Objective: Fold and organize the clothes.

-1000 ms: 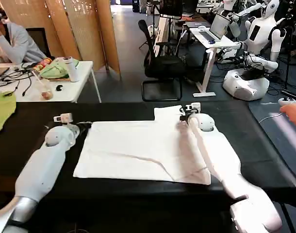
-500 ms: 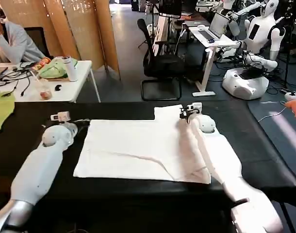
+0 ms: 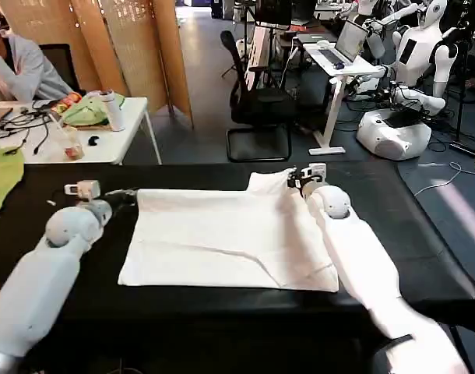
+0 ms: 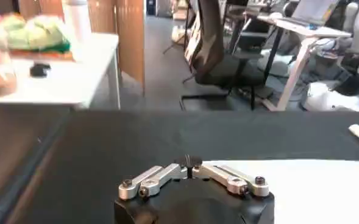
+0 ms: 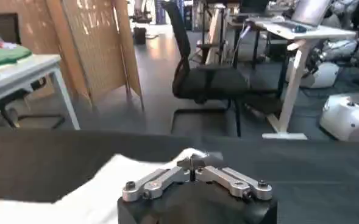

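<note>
Black table (image 3: 222,308) across the lower half of the head view, white T-shirt (image 3: 222,241) partly folded at its centre.

You have the left pincer (image 3: 117,196) at the shirt's upper-left corner and the right pincer (image 3: 297,184) at the sleeve in the upper middle; both look pressed together in the wrist views, and the right seems to be pinching the raised sleeve edge, though the contact itself is hidden behind the linkage. You appear to be at a later fold, gripping the far edge. Next you would need to carry both corners evenly toward the near edge. No print is visible.
</note>
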### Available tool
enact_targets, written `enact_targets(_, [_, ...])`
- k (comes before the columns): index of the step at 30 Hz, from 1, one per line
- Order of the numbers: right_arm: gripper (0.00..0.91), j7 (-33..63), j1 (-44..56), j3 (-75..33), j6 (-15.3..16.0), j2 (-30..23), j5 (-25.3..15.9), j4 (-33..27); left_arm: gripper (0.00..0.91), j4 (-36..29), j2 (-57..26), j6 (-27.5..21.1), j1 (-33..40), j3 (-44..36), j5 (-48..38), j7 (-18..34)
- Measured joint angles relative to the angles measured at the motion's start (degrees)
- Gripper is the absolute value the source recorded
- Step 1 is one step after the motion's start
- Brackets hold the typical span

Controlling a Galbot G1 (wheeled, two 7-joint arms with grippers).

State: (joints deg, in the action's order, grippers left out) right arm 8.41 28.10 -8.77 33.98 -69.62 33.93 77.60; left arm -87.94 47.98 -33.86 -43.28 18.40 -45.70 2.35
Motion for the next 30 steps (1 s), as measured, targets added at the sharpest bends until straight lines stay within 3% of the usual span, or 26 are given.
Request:
enact_targets(11, [0.0, 3.7, 11.5, -1.8, 8.2, 8.4, 4.4, 17.2, 0.0, -10.9, -6.2, 0.0, -11.7, 5.8, -1.0, -0.2])
enact_targets(22, [0.0, 4.9, 24.2, -4.8, 8.2, 14.7, 3.9, 31.3, 0.0, -17.8, -9.4, -0.7, -22.2, 10.0, -0.1, -1.4])
enact_targets(30, [0.0, 4.1, 32.4, -6.1, 8.2, 16.2, 1.4, 35.7, 0.0, -21.6, -8.9, -1.0, -30.5, 12.9, 1.9, -1.5])
